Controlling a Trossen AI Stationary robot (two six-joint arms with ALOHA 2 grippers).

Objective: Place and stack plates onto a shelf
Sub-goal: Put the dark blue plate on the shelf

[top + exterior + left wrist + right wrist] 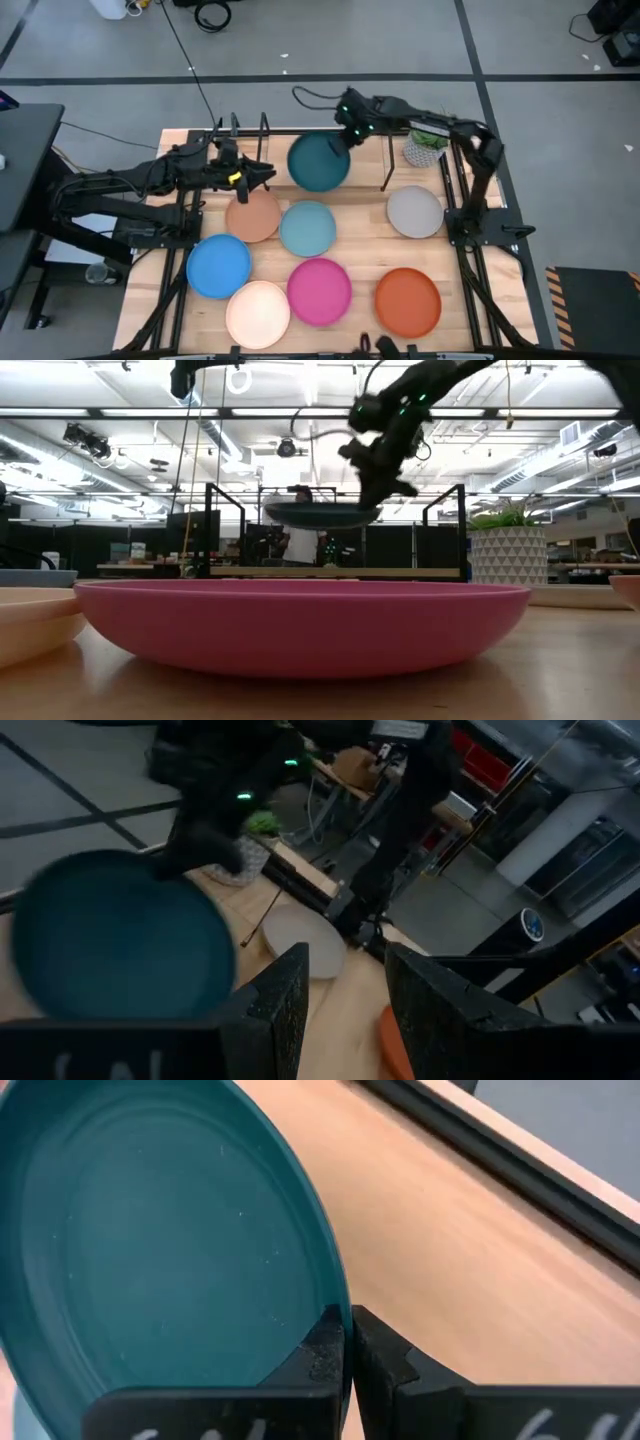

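Above the shelf [300, 145], right fingers [385, 1355] pinch the glossy dark teal plate [319, 162]; left fingers [285, 1000] apart.

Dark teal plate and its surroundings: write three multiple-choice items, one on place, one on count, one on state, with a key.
1. Where is the dark teal plate?
A. Flat on the tabletop
B. Held in the air over the shelf
C. Under the orange plate

2. How many plates lie on the table in the high view?
A. Five
B. Seven
C. Nine

3. How is the right tool?
A. Shut on the teal plate's rim
B. Open and empty
C. Holding the potted plant

Key: 1 B, the low view shows it above the board. 2 B, seven lie flat. 3 A, the right wrist view shows the rim pinched.
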